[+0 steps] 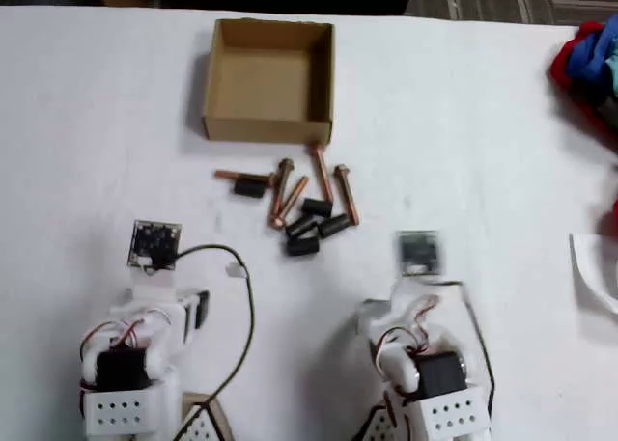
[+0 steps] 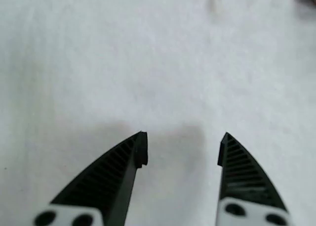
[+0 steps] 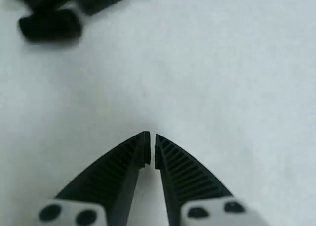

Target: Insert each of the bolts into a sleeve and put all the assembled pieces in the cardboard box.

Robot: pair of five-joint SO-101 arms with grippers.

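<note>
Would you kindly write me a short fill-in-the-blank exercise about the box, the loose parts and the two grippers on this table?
1. The cardboard box has nothing in it yet: it is ___.
2. The left gripper hangs over bare tabletop with its jaws ___.
3. The right gripper has its jaws ___, with nothing between them.
4. The bolts are copper-coloured, while the sleeves lying among them are ___.

Missing words: empty; open; shut; black.

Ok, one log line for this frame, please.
left gripper: open, above table | right gripper: shut, short of sleeves | bolts, sleeves: loose heap near cardboard box | box: empty
</note>
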